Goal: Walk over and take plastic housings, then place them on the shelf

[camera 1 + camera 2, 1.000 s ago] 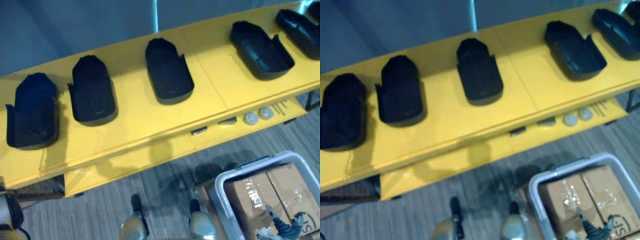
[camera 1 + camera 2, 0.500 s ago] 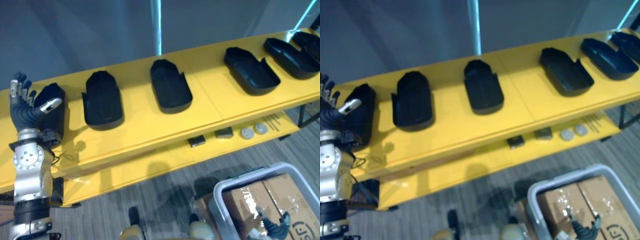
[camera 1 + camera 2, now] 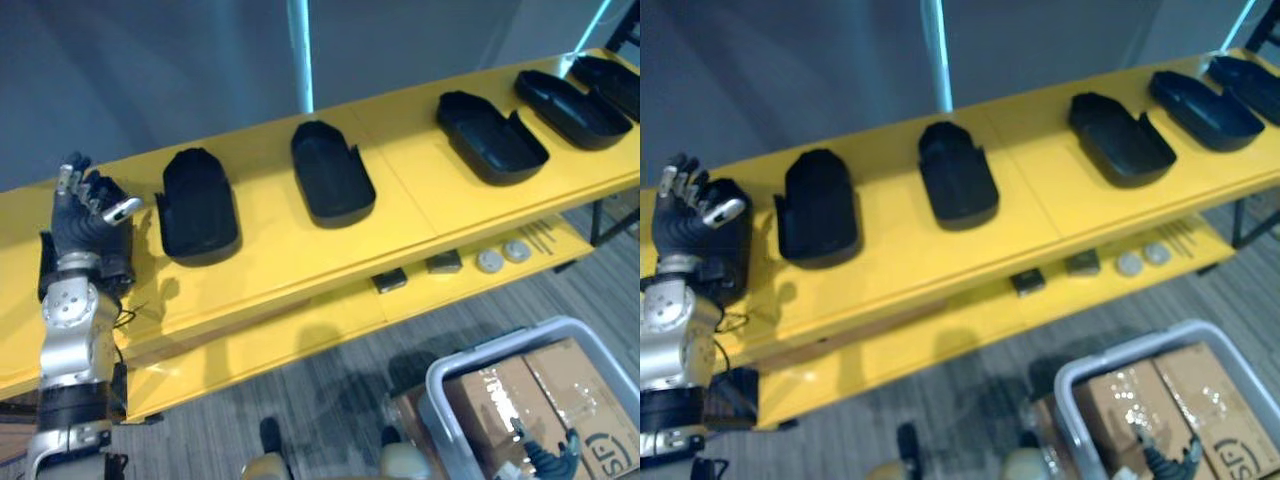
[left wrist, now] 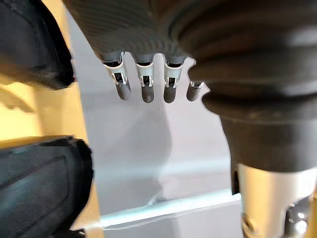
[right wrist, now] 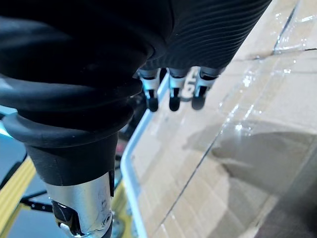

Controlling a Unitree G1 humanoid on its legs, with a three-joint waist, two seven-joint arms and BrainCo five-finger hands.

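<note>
Several black plastic housings lie in a row on the yellow shelf top [image 3: 410,215]: two [image 3: 197,205] at the left, one [image 3: 330,172] in the middle, one [image 3: 490,136] further right and more [image 3: 570,95] at the far right end. My left hand [image 3: 85,215] is raised in front of the leftmost housing [image 3: 118,262], which it partly hides. Its fingers [image 4: 143,84] are straight and hold nothing. My right hand [image 3: 548,458] hangs low at the lower right, its fingers [image 5: 171,94] relaxed over a cardboard box [image 5: 237,148].
A lower yellow ledge [image 3: 300,335] carries two small dark blocks [image 3: 390,280] and two round discs [image 3: 490,261]. A grey bin [image 3: 490,355] holding the taped cardboard box [image 3: 530,395] stands on the floor at the lower right. A grey wall with a light-blue post [image 3: 299,50] backs the shelf.
The camera has shifted. My left hand has come up from the lower left edge and now stands before the leftmost housing. The housings lie as before.
</note>
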